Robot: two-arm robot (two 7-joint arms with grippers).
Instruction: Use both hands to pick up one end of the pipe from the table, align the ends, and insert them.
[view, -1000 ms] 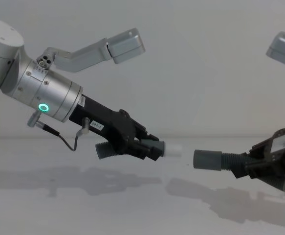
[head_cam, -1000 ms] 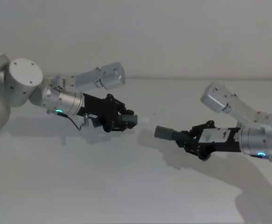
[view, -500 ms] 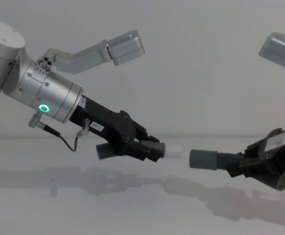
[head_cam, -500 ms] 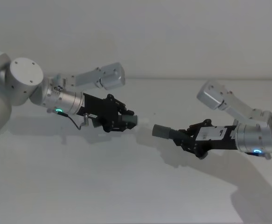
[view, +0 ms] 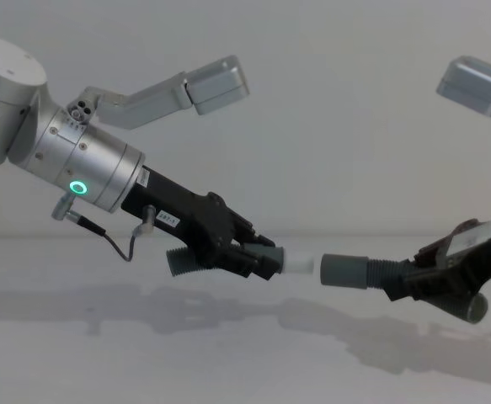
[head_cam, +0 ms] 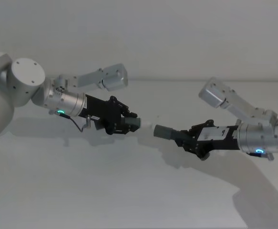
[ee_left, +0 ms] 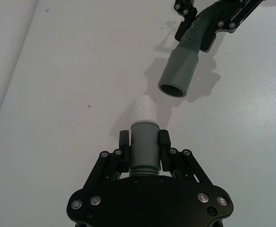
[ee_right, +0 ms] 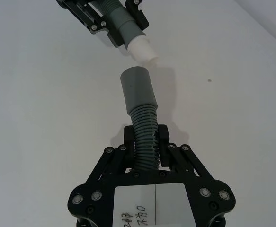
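Lab: bare white table [head_cam: 105,191]

Plain white-grey table [head_cam: 105,191], shadows across it

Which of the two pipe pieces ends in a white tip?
The piece in the left hand: its pipe piece ends in a white tip. The right hand's piece ends in an open grey collar.

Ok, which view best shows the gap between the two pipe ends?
Chest view: side-on, white tip and grey socket sit just apart. Left wrist view shows the socket's open mouth; head view squeezes the gap.
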